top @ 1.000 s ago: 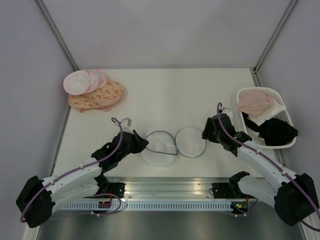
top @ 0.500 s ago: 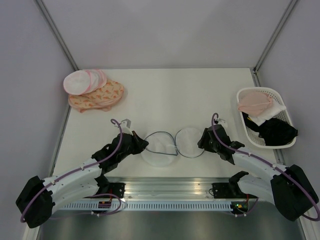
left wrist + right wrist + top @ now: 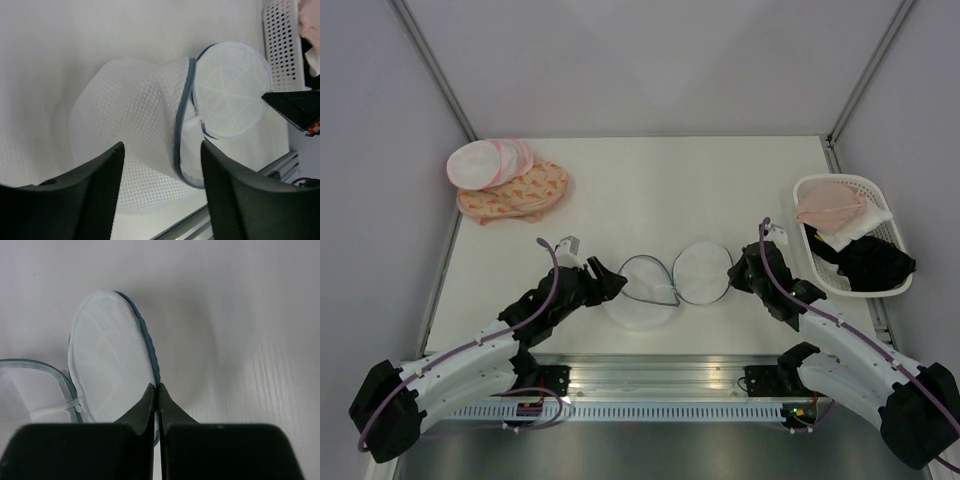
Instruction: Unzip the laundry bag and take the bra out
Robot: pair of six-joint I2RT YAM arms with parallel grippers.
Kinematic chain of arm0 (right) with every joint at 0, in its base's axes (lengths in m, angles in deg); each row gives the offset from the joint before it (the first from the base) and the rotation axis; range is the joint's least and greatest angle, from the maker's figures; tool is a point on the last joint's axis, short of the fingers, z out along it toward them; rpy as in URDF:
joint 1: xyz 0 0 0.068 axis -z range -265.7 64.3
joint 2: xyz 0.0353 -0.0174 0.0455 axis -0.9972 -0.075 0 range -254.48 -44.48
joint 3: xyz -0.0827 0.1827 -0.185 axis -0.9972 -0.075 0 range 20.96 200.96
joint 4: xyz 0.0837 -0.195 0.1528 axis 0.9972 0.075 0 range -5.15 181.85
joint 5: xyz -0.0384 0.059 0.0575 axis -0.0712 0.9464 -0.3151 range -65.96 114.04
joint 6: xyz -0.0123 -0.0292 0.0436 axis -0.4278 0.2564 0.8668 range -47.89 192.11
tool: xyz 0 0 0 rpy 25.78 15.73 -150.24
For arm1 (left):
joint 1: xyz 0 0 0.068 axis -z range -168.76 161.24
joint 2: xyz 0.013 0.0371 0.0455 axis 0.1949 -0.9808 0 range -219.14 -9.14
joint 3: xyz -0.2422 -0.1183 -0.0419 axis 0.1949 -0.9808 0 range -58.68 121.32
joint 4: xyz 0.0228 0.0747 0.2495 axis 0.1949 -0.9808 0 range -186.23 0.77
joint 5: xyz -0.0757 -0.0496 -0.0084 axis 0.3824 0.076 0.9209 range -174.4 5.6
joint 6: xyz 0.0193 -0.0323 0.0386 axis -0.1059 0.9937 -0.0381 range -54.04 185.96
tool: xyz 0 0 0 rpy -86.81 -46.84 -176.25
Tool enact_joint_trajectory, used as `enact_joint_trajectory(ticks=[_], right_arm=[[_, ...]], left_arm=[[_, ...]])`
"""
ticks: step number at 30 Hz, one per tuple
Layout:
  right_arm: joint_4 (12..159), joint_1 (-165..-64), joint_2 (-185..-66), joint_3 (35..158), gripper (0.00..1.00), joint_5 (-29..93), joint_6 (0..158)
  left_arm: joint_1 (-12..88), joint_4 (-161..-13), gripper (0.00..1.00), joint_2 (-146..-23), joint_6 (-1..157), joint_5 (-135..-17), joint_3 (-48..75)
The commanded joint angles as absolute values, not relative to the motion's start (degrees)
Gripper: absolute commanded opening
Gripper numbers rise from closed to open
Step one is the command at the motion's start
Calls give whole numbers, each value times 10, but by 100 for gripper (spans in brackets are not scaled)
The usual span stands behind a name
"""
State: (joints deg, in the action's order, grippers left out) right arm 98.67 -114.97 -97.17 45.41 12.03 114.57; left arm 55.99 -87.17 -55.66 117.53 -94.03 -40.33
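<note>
The laundry bag (image 3: 642,300) lies unzipped in 2 halves near the table's (image 3: 650,190) front edge, and the bra (image 3: 828,205) sits in the basket (image 3: 842,179) at the right. The right gripper (image 3: 156,390) is pinched on the right disc's zipper rim (image 3: 149,347), while the left gripper (image 3: 161,150) straddles the mesh half with fingers (image 3: 95,185) spread (contact unclear). Should the right arm pull away without releasing, the unpinned pouch would likely drag along.

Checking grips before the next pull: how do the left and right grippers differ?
The left gripper is open, jaws wide apart at the crumpled mesh half of the laundry bag. The right gripper is shut, pinching the zipper rim of the flat round half. Both sit at opposite ends of the bag.
</note>
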Motion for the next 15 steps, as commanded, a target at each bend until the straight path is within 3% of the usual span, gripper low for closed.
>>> enact_joint_trajectory(ticks=[1,5,11,15], right_arm=[[1071,-1151,-955,539,0,22,1104],[1117,-1151,-970,619,0,-37,1069],[1119,-1165,-1015,687,0,-100,1009],[1095,-1247,-1088,732,1,-207,967]], left_arm=[[562,-852,71,-527,1160,-934,-387],[562,-883,96,-490,1148,-949,-369],[562,-966,100,-425,1161,-984,-363],[562,-998,100,-381,1180,-1000,-378]])
